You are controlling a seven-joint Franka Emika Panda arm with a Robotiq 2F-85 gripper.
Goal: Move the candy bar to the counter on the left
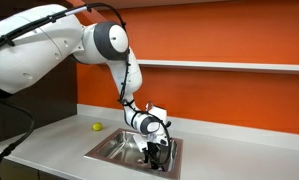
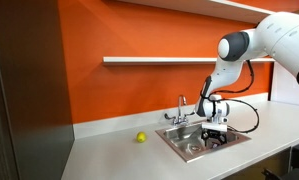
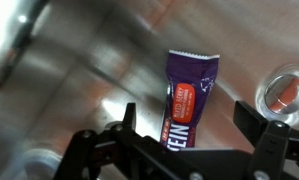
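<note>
End effector low in the sink basin, spread wide over the candy bar.

In the wrist view the bar lies flat on the steel floor between the two fingers, which stand apart on either side and have no hold of it; the drain sits just to one side. In an exterior view the faucet rises behind the basin, and a yellow-green ball rests on the grey tabletop, well apart from the sink.
</note>
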